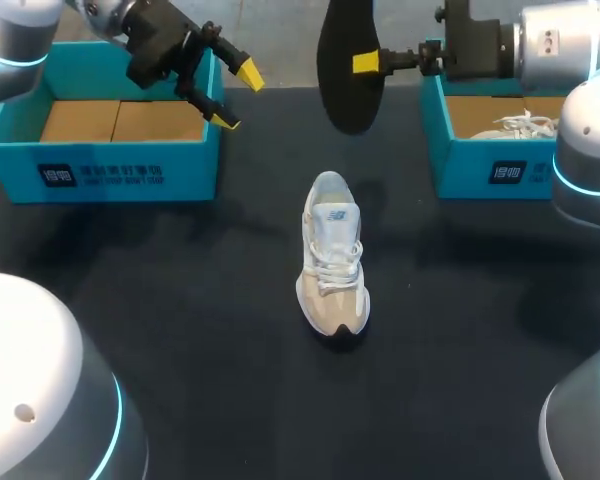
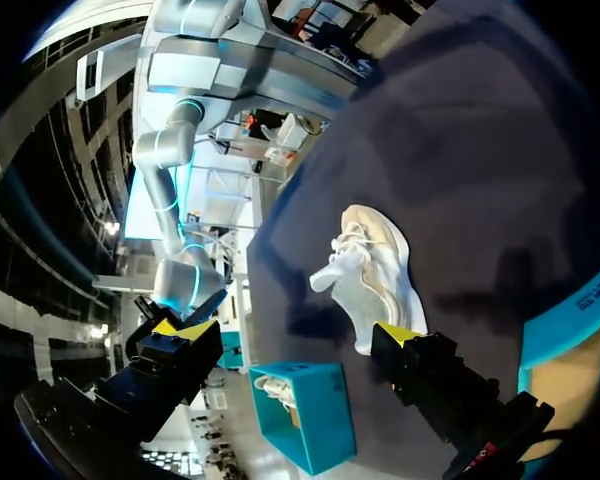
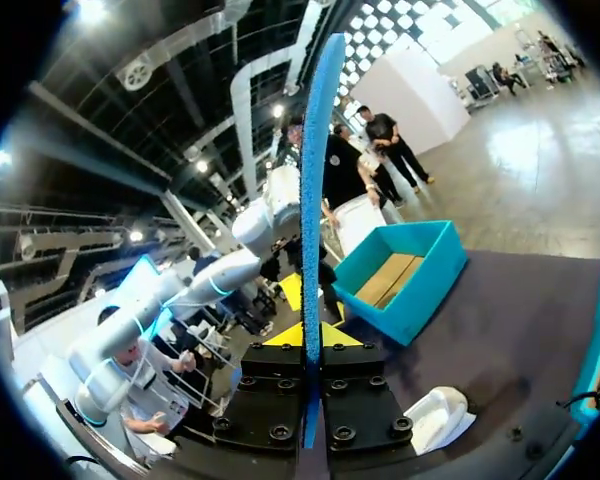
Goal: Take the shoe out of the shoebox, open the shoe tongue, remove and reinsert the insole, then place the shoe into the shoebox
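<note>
So the insole is out, hanging upright in the air, pinched tight in the right gripper. The sneaker sits mid-table, below it and nearer the camera, long axis running near-to-far. The left gripper is wide open and empty by the left shoebox. Only the right wrist view shows the insole's blue edge.

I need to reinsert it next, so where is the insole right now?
In the head view the black insole hangs upright, clamped in the right tool, between the left shoebox and the right shoebox, beyond the shoe.
</note>
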